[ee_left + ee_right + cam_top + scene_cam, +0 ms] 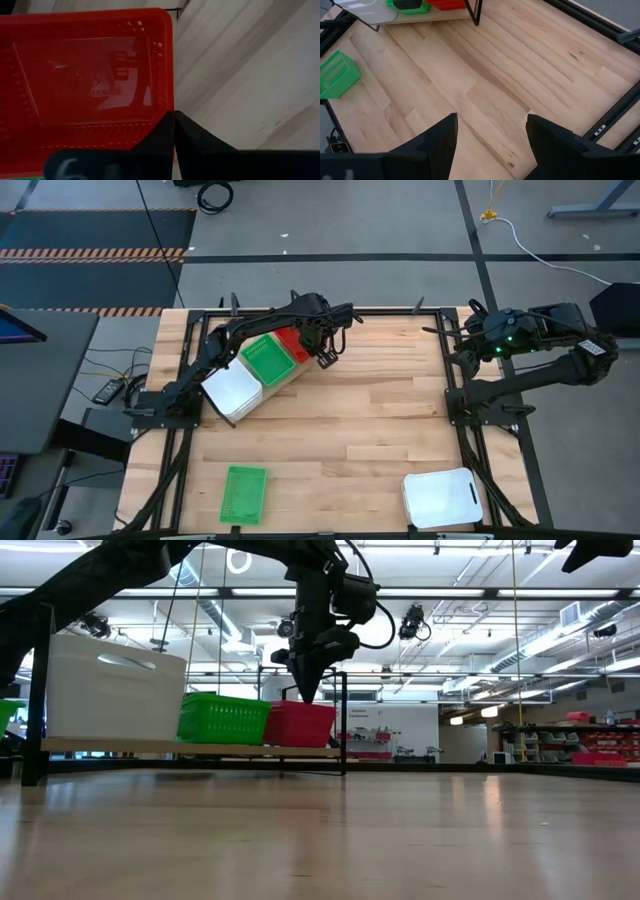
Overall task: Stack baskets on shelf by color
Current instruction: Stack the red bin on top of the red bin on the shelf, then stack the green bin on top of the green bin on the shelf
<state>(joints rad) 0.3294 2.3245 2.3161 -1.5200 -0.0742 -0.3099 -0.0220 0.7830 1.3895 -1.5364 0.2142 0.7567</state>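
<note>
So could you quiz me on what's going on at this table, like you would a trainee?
1. True or false: the left pincer is over the red basket on the shelf.
2. Which basket on the shelf sits between the other two?
A. white
B. green
C. red
3. Fill in: off the shelf, loose on the table, lie a green basket and a ____ basket.

Key: 1 true, its fingers closed on the red rim. 2 B, the green shelf basket, beside the white shelf basket. 3 white. The right pincer waits open, away from the shelf.

two white baskets (232,391) (441,497), two green baskets (267,361) (244,494), one red basket (293,344), one shelf (190,750), two arms.
</note>
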